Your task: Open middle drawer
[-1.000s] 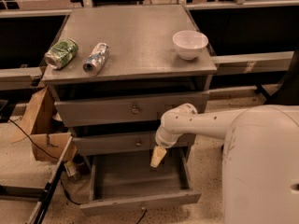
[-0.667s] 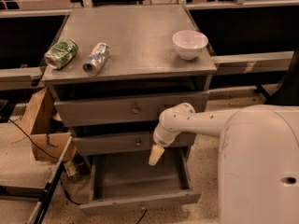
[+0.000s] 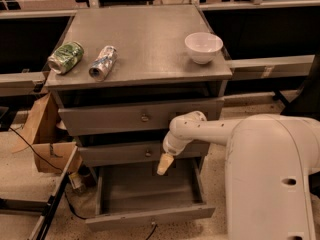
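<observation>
The grey cabinet [image 3: 150, 49] has three drawers. The middle drawer [image 3: 115, 154] is a wide grey front with a small round knob [image 3: 148, 153] at its centre, and it looks partly pulled out. My gripper [image 3: 164, 165] hangs from the white arm [image 3: 200, 131], pointing down. It is just right of and slightly below that knob, over the pulled-out bottom drawer [image 3: 150, 216]. The gripper is open with nothing in it, and it does not touch the knob. Above, the top drawer [image 3: 110, 119] carries its own knob [image 3: 145, 117].
On the cabinet top lie a green can [image 3: 65, 57] and a silver can [image 3: 102, 62], with a white bowl [image 3: 203, 47] at the right. A cardboard box [image 3: 47, 144] and cables sit on the floor to the left. My white arm housing [image 3: 270, 179] fills the lower right.
The gripper has drifted slightly left, closer to the middle drawer's knob. The drawers and the things on top have not moved.
</observation>
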Robot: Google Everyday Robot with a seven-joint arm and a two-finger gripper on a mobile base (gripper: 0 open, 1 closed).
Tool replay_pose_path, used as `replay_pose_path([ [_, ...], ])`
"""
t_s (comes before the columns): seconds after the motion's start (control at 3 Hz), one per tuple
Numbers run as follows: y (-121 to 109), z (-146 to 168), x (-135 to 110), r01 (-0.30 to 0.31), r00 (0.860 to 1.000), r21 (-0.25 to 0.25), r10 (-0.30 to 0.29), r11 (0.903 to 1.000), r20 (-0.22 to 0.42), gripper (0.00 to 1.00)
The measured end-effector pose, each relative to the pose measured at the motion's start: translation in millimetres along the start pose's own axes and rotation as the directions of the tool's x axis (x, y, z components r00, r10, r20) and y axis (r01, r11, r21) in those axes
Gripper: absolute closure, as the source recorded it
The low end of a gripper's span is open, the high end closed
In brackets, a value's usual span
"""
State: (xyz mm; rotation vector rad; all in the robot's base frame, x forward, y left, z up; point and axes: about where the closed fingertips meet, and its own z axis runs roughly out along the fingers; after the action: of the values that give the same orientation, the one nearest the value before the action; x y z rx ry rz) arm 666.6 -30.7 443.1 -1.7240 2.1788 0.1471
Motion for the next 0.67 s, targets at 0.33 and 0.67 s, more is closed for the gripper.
replay_pose_path([
  [0.33,-4.4,9.8,-4.8,0.004,1.000,0.000,-0.004,1.0000,0.025,0.18],
  [0.67,-6.7,16.0,-3.7,0.001,0.999,-0.004,-0.001,1.0000,0.032,0.41],
])
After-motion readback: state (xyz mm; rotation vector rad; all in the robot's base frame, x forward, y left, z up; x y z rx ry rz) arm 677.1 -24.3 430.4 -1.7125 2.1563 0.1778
